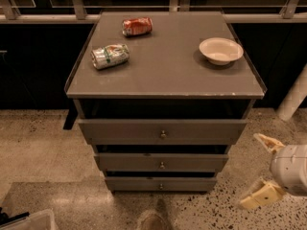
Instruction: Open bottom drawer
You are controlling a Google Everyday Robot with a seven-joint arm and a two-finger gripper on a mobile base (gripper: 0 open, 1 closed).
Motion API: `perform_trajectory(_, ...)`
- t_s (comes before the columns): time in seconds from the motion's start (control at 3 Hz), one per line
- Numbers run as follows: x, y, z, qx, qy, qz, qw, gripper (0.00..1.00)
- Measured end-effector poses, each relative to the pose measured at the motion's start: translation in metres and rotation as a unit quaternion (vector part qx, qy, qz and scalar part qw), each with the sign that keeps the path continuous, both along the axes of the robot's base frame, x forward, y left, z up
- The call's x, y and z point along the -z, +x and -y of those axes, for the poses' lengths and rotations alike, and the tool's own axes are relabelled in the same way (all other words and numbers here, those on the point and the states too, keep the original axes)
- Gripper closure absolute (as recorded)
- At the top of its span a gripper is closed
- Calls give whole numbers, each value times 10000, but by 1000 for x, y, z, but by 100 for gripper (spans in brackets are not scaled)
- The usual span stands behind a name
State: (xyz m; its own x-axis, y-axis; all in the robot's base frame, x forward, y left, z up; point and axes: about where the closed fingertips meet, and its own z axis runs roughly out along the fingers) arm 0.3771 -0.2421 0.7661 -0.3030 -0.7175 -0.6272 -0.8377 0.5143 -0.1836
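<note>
Your gripper (252,171) sits low at the right edge of the camera view, beside the grey cabinet (163,75) and apart from it. Its two pale fingers (263,196) are spread wide, tips pointing left toward the cabinet, and you see only speckled floor (43,147) between them.

The bottom drawer (160,183) is the lowest and narrowest of the three grey fronts, just above the floor, with its small round knob (160,186) at centre. None of its inside shows to you; a dark strip separates it from the middle drawer (161,162) above. The gripper hangs at roughly the height of those two lower fronts, to their right and touching neither.

On the cabinet top you have three things, well apart from one another: a red can (137,26) lying on its side near the back, a silver-and-green can (110,56) (also on its side) toward the left edge, and a white bowl (220,50) upright on the right. A clear plastic bin (29,221) pokes into the lower left corner.
</note>
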Motion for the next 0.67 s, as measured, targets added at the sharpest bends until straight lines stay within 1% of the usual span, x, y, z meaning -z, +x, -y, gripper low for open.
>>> perform_trajectory(0.33, 18, 22, 2, 148, 365, 256, 9989, 0)
perform_trajectory(0.67, 18, 22, 2, 148, 364, 255, 9989, 0)
